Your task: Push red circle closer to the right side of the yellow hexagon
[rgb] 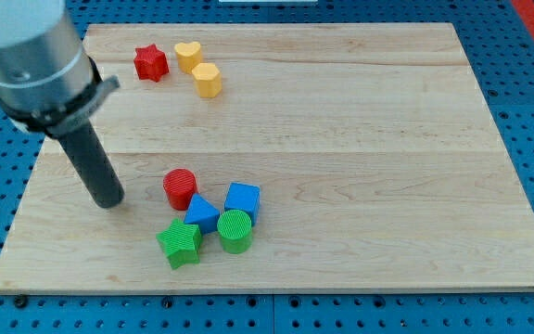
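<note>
The red circle (180,187) stands on the wooden board at the lower left of centre. The yellow hexagon (208,80) sits near the view's top left, well above the red circle. My tip (110,201) rests on the board to the left of the red circle, with a gap between them. The rod rises up and left to the grey arm body (31,57).
A red star (151,63) and a yellow heart (188,56) lie beside the hexagon. A blue triangle (202,213), a blue cube (243,200), a green circle (235,231) and a green star (181,243) cluster just below and right of the red circle. The board's left edge (28,193) is near the tip.
</note>
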